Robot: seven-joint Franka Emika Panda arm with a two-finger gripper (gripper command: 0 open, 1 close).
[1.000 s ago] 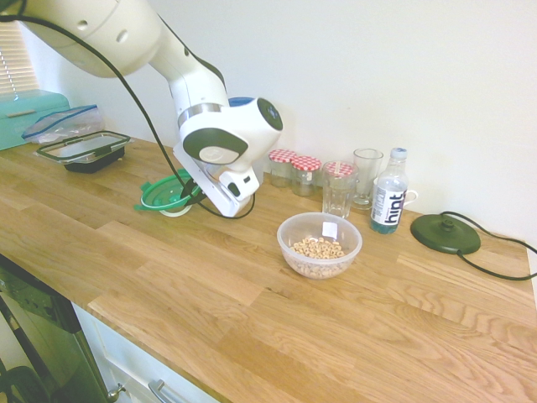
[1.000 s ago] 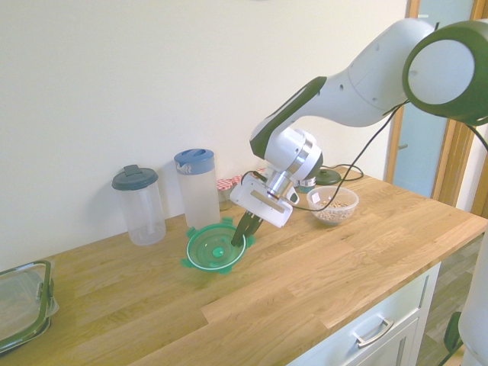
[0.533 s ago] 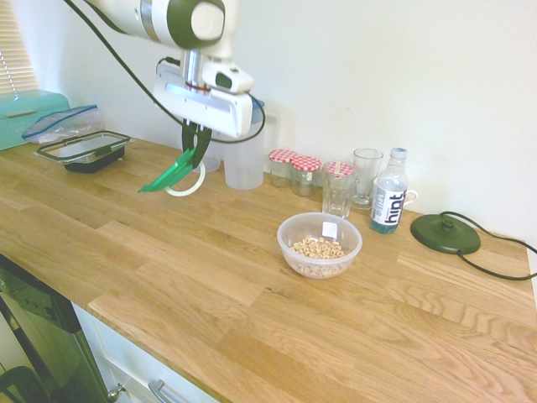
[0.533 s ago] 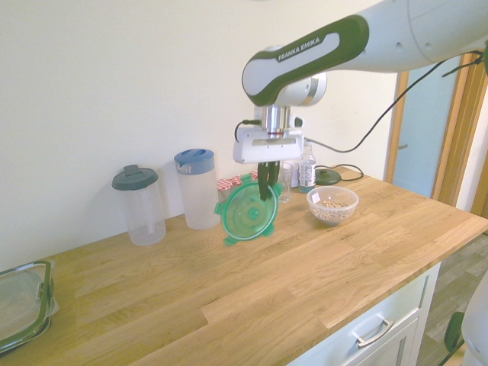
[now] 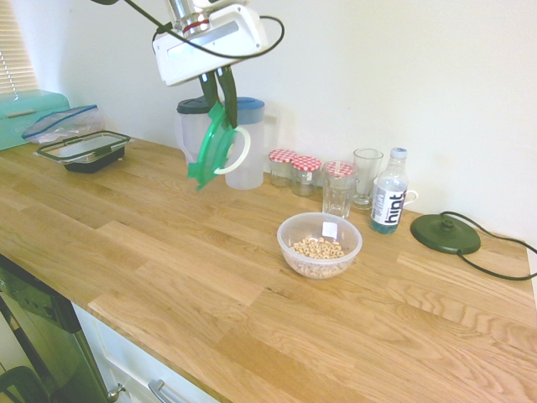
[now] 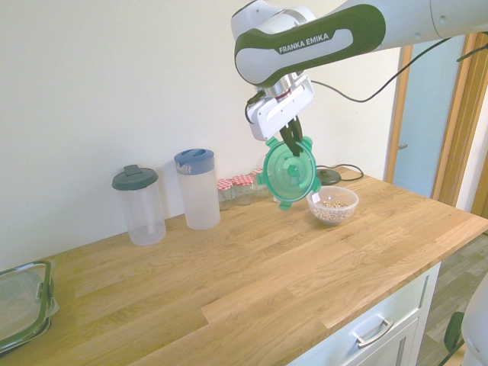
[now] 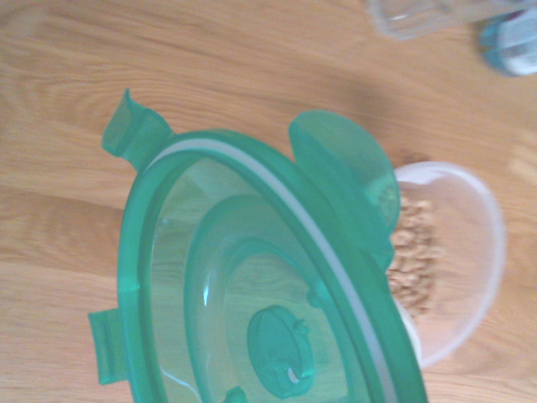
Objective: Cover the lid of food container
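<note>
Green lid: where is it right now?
The round translucent green plastic lid hangs on edge from the shut hand, high above the wooden counter, in front of the blue-lidded jug and not yet over the clear cereal bowl.

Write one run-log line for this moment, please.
gripper: shut on lid | lid: hanging tilted in the air | food container: uncovered on counter | step: carrying

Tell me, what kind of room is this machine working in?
Most likely a home kitchen: a long wooden worktop with drawers below, a bowl of cereal, jars with red-checked lids, drinking glasses and lidded plastic jugs along the wall.
</note>
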